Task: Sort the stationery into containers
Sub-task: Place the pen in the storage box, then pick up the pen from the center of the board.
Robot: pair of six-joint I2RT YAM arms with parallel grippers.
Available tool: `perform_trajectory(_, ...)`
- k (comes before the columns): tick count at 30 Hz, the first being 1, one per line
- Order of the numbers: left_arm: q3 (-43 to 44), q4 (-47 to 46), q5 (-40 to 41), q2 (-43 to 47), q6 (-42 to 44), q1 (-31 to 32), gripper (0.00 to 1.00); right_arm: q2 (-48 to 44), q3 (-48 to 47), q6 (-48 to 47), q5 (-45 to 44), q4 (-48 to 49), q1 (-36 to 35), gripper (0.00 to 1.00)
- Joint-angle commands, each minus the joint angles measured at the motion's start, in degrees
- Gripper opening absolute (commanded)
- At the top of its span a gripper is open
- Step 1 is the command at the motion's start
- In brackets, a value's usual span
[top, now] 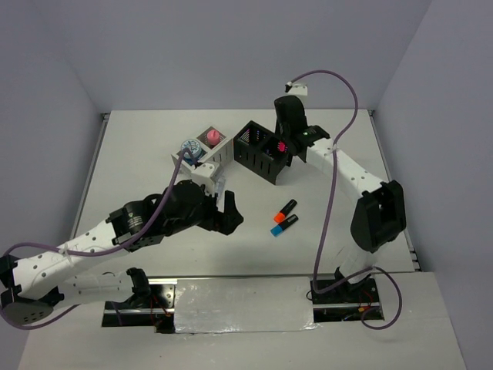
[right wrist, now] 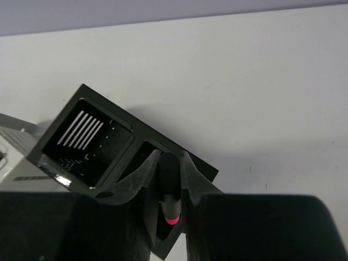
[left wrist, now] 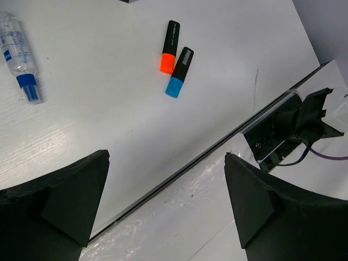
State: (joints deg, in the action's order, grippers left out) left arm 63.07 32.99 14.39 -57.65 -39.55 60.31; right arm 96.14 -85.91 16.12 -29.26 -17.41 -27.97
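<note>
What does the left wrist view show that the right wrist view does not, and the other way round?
Only the left wrist view: the orange highlighter and the blue highlighter lying side by side, the blue-capped stick lying apart from them, and the open left gripper.
Only the right wrist view: the black box, and the pink highlighter clamped in the right gripper at one of its compartments.
Both: the white table.
</note>
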Motion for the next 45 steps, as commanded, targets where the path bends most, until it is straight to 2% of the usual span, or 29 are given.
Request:
perform_trajectory(1,-0.05,2.16,0.81,1.4,-1.14,0.24,0.99,2.65,-4.0,-2.76,1.21,3.0,1.25,0.0)
perform_trajectory(3,-0.05,3.39,0.64,1.13,-0.88,0.24,0.99,3.62,-3.39,-2.41,2.62,3.61,1.42,0.01)
perform_trajectory(10,-2.07,1.81,0.02,1.49,-0.18,0.24,0.99,5.63,-2.16,-2.5,5.17,5.99,1.51,0.21)
perform_trajectory(12,-2.6,1.46,-0.07,0.7,0.0,0.24,0.99,6.16,-2.68,-2.32,5.44,4.93,1.51,0.41)
perform_trajectory(14,-2.6,1.11,-0.15,-0.27,0.44,0.24,0.99,5.64,-1.9,-1.45,5.35,4.49,1.51,0.7)
perform_trajectory(18,-1.9,0.59,-0.85,-4.13,1.75,0.24,0.99,3.18,0.65,-0.92,5.44,5.37,1.51,0.86)
perform_trajectory(21,-1.9,-2.31,-2.17,-7.02,3.6,0.24,0.99,0.03,0.21,1.01,4.74,1.95,1.51,0.88)
perform_trajectory(25,0.12,-7.22,-7.08,-15.81,7.9,0.24,0.99,-12.35,1.79,7.94,2.19,-6.81,1.95,0.94)
perform_trajectory(30,5.21,-12.42,-13.68,-30.93,13.7,0.24,0.99,-27.37,7.15,11.12,9.99,-15.63,6.95,0.96)
perform_trajectory(32,9.08,-11.82,-13.08,-37.23,15.11,0.24,0.96,-31.26,11.71,11.39,12.98,-18.01,7.92,0.96)
perform_trajectory(37,16.01,-11.55,-8.95,-45.0,18.63,0.24,0.96,-42.78,23.48,13.14,19.76,-17.92,8.54,0.96)
perform_trajectory(40,19.97,-9.8,-8.68,-50.18,20.48,0.15,0.93,-46.29,26.57,14.02,21.0,-20.19,8.54,0.96)
perform_trajectory(41,20.68,-9.35,-8.68,-52.37,20.74,0.15,0.88,-47.17,26.93,14.03,20.99,-20.56,8.54,0.96)
perform_trajectory(45,20.52,-9.7,-9.38,-55.11,21.09,0.15,0.8,-51.13,26.24,12.36,19.24,-23.62,8.63,0.96)
